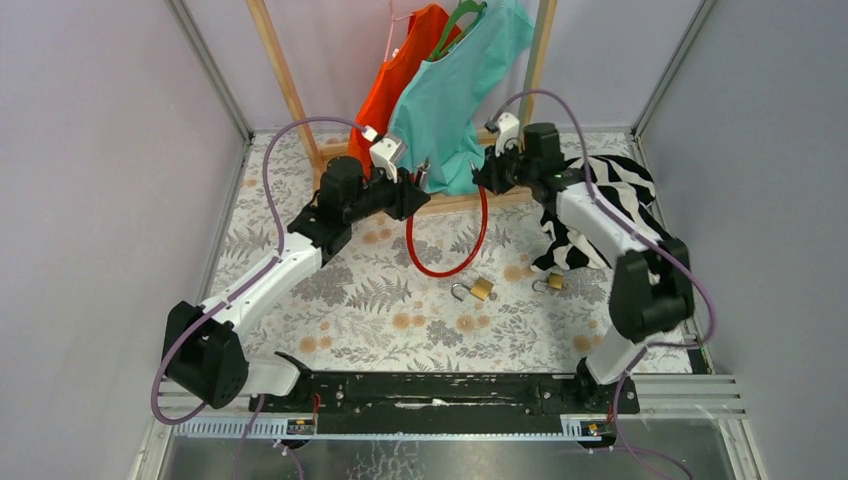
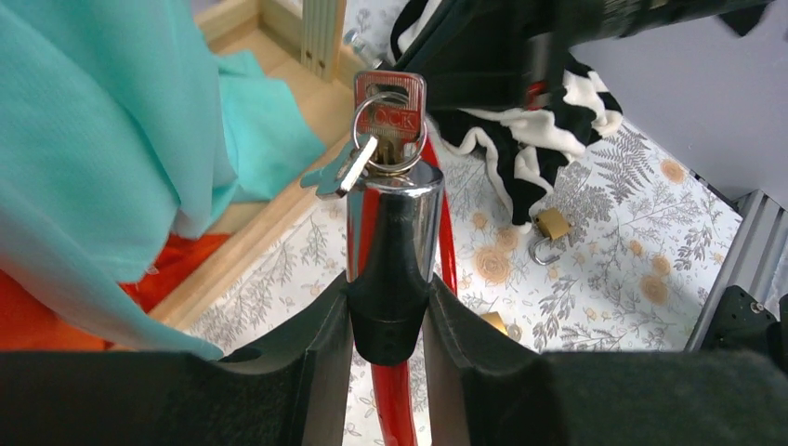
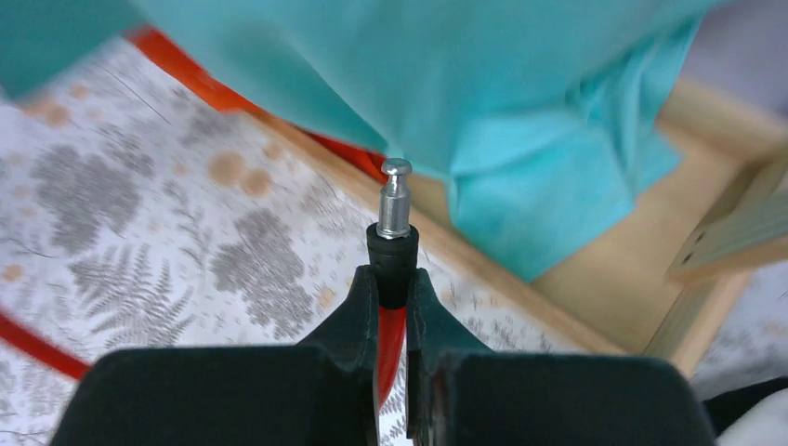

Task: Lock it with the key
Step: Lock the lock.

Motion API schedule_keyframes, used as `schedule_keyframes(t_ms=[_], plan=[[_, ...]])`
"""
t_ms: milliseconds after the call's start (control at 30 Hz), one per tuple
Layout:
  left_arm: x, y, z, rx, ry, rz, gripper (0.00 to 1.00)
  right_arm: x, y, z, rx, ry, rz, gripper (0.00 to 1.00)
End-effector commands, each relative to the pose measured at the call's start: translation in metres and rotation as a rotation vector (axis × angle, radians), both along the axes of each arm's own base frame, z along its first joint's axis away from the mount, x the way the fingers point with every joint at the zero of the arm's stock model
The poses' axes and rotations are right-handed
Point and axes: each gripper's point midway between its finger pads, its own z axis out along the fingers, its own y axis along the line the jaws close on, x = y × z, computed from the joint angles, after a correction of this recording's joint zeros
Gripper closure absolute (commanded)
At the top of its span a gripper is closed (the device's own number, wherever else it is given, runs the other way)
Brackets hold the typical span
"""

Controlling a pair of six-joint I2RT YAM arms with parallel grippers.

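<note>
A red cable lock [image 1: 447,262] hangs in a loop between my two grippers above the table. My left gripper [image 1: 417,188] is shut on its chrome lock cylinder [image 2: 392,232], which points away from the wrist camera. A key [image 2: 390,104] with a ring and spare keys sits in the cylinder's end. My right gripper [image 1: 482,175] is shut on the black collar of the cable's other end, and the bare metal pin [image 3: 395,198] sticks out past the fingertips [image 3: 364,302]. The two ends are apart.
Two brass padlocks [image 1: 481,289] [image 1: 553,281] lie on the floral tablecloth. A wooden rack [image 1: 460,203] with a teal shirt [image 1: 460,90] and an orange shirt [image 1: 395,75] stands behind. A black-and-white cloth [image 1: 610,215] lies under the right arm.
</note>
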Motion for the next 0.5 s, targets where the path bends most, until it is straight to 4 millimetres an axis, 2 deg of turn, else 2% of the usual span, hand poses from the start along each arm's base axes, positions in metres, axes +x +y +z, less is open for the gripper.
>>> schedule_keyframes(t_ms=[0,133,200,300,467], plan=[[-0.004,-0.001,0.068,-0.023,-0.189,-0.045,1.00,-0.035,0.018,0.110,0.131,-0.249,0.164,1.00],[-0.020,-0.011,0.079,-0.034,-0.198,-0.157,1.00,-0.069,0.022,0.141,0.162,-0.286,0.268,1.00],[-0.030,-0.018,0.084,-0.052,-0.193,-0.222,1.00,-0.089,0.027,0.148,0.166,-0.291,0.320,1.00],[-0.038,-0.025,0.086,-0.063,-0.180,-0.265,1.00,-0.114,0.035,0.150,0.146,-0.304,0.380,1.00],[-0.053,-0.036,0.081,-0.064,-0.169,-0.339,1.00,-0.142,0.042,0.144,0.096,-0.298,0.457,1.00]])
